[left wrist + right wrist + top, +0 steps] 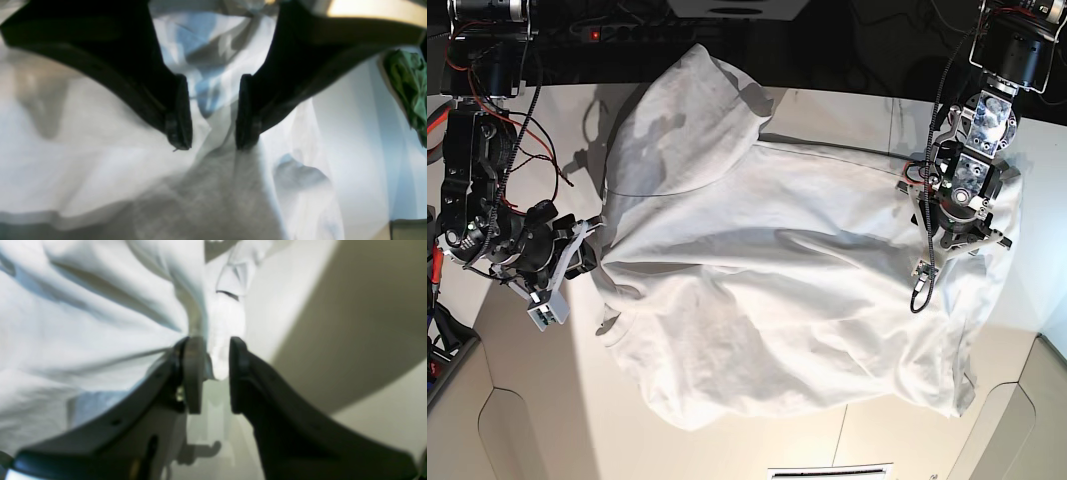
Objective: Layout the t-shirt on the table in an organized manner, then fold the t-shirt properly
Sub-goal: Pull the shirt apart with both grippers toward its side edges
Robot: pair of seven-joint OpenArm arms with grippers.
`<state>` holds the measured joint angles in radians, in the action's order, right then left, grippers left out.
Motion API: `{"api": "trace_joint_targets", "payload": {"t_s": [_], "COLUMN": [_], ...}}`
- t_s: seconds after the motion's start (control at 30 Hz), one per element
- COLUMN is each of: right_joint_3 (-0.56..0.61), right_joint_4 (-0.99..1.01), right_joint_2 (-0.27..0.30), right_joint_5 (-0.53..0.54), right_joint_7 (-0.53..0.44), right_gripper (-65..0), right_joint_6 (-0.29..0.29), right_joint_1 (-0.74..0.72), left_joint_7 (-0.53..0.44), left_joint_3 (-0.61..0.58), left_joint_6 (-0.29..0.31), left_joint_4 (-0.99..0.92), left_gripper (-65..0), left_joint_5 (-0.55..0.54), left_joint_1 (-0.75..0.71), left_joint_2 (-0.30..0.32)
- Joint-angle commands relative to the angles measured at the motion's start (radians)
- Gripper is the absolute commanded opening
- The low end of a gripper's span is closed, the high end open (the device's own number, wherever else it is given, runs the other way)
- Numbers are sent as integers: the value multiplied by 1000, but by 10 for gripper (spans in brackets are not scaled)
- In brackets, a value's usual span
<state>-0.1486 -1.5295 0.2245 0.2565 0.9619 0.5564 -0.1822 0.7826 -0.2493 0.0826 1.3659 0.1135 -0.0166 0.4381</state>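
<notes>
- Right hand (pixel 212 373), on the base view's left, has its jaws slightly parted around a bunched edge of the t-shirt (pixel 797 270); whether it grips or lets go cannot be told.
- White cloth lies spread but rumpled across the middle of the worktop (pixel 517 400), one part humped toward the far edge.
- Left hand (pixel 213 113) hangs over the shirt's other side, jaws apart with a ridge of cloth rising between them, not clamped.
- Laying out appears to be the step in hand; next probably calls for pulling the wrinkles flat.
- Count: one shirt, two hands.

surface: table (pixel 847 110) | on it: t-shirt (pixel 777 290), spread, wrinkled
</notes>
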Motion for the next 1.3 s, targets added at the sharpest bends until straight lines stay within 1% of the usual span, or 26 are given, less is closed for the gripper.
{"api": "trace_joint_targets", "payload": {"t_s": [0.0, 0.03, 0.07, 0.1, 0.13, 0.3, 0.67, 0.83, 0.9, 0.97, 1.13, 1.27], "right_joint_3": [-6, -6, -6, -6, -6, -6, -9, -10, -13, -16, -26, -34], "right_joint_4": [-10, -6, -1, 4, 10, 40, 56, 56, 56, 56, 56, 56], "right_joint_2": [11, 11, 12, 11, 12, 26, 117, 143, 153, 161, 163, 163], "right_joint_5": [9, 9, 8, 6, -3, -75, -74, -74, -74, -74, -70, -15], "right_joint_7": [-25, -27, -27, -27, -27, -69, -79, -63, -63, -62, -44, -42], "right_gripper": [-514, -529, -569, -633, -650, -650, -650, -650, -650, -650, -650, -650], "right_joint_6": [-3, -3, -3, -3, -3, -3, -8, -8, -8, -10, -11, -10], "right_joint_1": [-20, -20, -20, -20, -20, -20, -20, -19, -19, -19, -19, -20], "left_joint_7": [48, 48, 48, 48, 48, 48, 48, 49, 49, 49, 43, 29], "left_joint_3": [2, 2, 2, 2, 2, 2, 2, 2, 2, 3, 4, 4], "left_joint_6": [8, 8, 8, 8, 8, 8, 8, 6, -11, -23, -22, -18], "left_joint_4": [-6, -6, -6, -6, -6, -6, -6, -6, -6, -6, -1, 37], "left_gripper": [-384, -384, -384, -384, -384, -384, -384, -384, -384, -384, -384, -384], "left_joint_5": [-8, -8, -8, -8, -8, -7, 7, 22, 22, 22, 14, 2], "left_joint_1": [0, 0, 0, 0, 0, 0, 0, 0, 0, 0, 0, 0], "left_joint_2": [11, 11, 11, 11, 11, 12, 12, 35, 48, 61, 62, 61]}}
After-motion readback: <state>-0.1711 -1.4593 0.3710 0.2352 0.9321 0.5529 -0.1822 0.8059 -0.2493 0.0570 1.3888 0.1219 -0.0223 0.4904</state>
